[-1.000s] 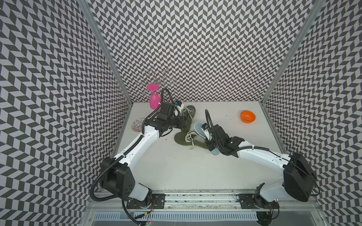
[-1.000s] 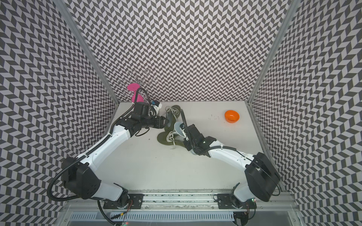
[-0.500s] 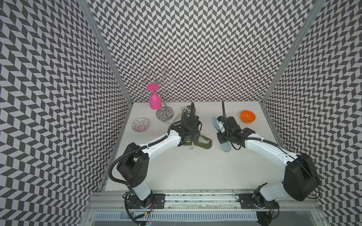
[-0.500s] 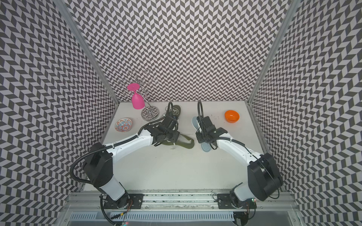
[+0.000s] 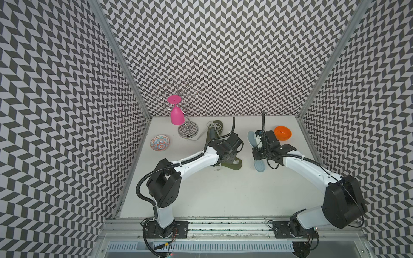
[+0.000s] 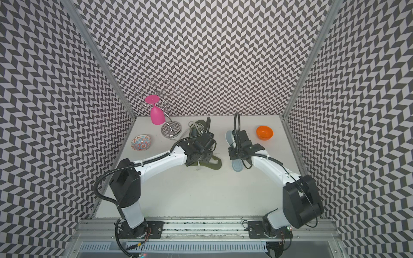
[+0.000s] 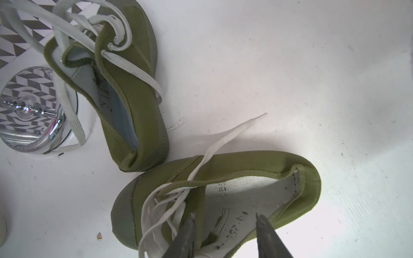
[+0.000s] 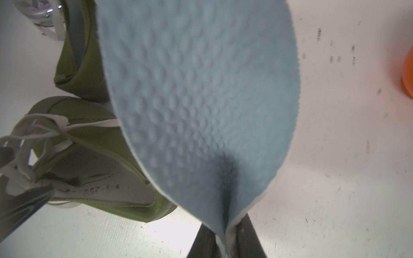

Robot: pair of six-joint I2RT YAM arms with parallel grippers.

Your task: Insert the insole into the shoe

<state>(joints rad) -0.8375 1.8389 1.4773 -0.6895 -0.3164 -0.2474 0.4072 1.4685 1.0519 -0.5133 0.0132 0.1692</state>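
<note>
Both top views: worktop point(image 5: 223, 196) with the open shoe point(image 5: 233, 164) at centre, heel toward 4 o'clock; a second shoe point(image 5: 214, 129) lies at 11 o'clock. Insole point(image 5: 259, 164), held at 3 o'clock of the shoe and apart from it, is pinched at its middle by the right tool point(image 8: 226, 232). Left tool point(image 7: 224, 215), spread, straddles the shoe's opening. Advisable: steady the shoe, feed the insole's toe end low under the tongue, then seat the heel

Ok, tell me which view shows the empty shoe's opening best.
Left wrist: the shoe is close, its bare lining exposed. Both top views show only its heel past the left arm; the right wrist shows it blurred, partly behind the insole.
</note>
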